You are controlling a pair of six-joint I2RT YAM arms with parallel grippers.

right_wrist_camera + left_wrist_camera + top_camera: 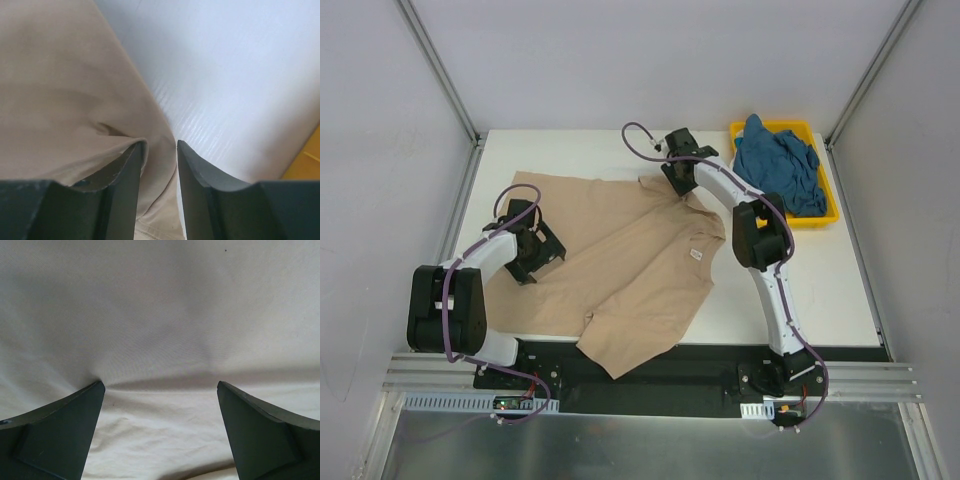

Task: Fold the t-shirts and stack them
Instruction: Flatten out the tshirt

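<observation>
You are working in a robotics lab cell, not a home: a bare white table (820, 290) is boxed in by plain grey panels (380, 180) on aluminium posts (438, 68). The left arm (445, 305) and right arm (760, 240) stand on a black base plate (700, 360) and a metal rail (650, 387), with purple cables (470, 255) exposed.

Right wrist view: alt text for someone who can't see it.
The right end effector holds its dark fingers parted at the edge of a tan t-shirt. The white table lies to the right, with a yellow tray corner at the frame's edge.
</observation>
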